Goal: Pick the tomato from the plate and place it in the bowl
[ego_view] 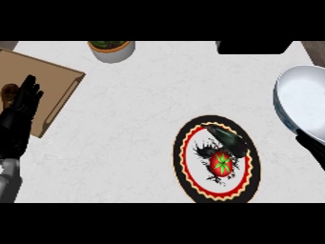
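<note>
**Right hand nearer the tomato, nothing held**

Left hand (20, 107) rests at the left edge, fingers straight, empty. Right hand (324, 159) shows at the right edge, fingers straight, below the bowl (312, 105). Tomato (221, 164) sits on the plate (186, 162), left of that hand; bowl lies up-right of the plate on the worktop (123, 133).

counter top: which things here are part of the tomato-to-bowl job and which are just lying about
Part of the job:
tomato
plate
bowl
right hand, at the right edge, below the bowl

Just lying about:
wooden board
potted plant
dark object at the far edge
left hand, resting open at the left
</note>
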Robot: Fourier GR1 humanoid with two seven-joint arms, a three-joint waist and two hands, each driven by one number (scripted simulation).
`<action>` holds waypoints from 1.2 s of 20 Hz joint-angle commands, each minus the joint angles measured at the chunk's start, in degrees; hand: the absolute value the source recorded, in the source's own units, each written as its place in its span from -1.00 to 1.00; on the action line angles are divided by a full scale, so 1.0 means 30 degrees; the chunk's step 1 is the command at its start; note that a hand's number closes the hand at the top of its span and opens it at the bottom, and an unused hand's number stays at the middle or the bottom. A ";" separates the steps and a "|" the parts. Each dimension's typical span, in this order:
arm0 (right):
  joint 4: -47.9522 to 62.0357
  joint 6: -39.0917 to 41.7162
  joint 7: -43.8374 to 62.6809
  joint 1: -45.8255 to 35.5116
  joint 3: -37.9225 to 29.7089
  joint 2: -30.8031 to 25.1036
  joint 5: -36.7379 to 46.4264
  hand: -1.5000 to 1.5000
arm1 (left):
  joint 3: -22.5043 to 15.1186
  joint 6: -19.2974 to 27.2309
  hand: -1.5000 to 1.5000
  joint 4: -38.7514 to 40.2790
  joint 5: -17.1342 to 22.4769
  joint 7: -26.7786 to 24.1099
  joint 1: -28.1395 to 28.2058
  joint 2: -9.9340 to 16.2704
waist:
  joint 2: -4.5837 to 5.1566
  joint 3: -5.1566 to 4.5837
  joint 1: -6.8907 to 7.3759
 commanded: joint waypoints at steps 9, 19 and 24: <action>-0.0121 0.7310 0.8929 -0.7759 0.1054 -0.2847 -0.0423 -1.00 | -0.0055 -0.0415 0.00 -0.0293 -0.0609 0.0316 -0.0100 -0.0462 | 0.0154 -0.0038 0.0717; 0.4160 1.2651 1.3219 -1.3636 0.4643 0.0323 -0.1874 -1.00 | 0.0359 -0.0983 0.00 0.1064 -0.0662 0.0029 -0.1250 -0.0983 | 0.0120 -0.0016 0.0407; 0.6279 1.4600 1.3418 -1.4148 0.5394 0.1077 -0.1224 -1.00 | 0.0595 -0.1109 0.00 0.0329 -0.0711 -0.0476 0.0135 -0.1289 | 0.0068 -0.0008 0.0383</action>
